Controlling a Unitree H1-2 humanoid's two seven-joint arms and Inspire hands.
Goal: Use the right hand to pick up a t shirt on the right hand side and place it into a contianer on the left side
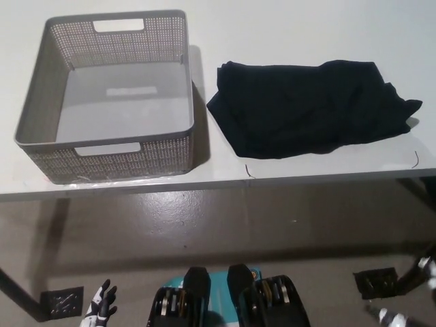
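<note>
Black tee (310, 107) on table (306, 34), R of empty grey basket (102, 146).
You see L hand (99, 310) low, fingers spread, holding nothing; R hand's state can't tell.

I see a grey perforated basket (41, 102) at ten o'clock on the white table (306, 27), black t-shirt (306, 109) bunched at two o'clock just beside it, white left hand (99, 306) at seven o'clock, fingers apart.

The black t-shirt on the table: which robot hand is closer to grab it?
The right. The black t-shirt lies on the table's right side, beside the empty grey basket. The white left robot hand hangs low at the far left, below the table. The right robot hand is partly in view at the far right.
</note>
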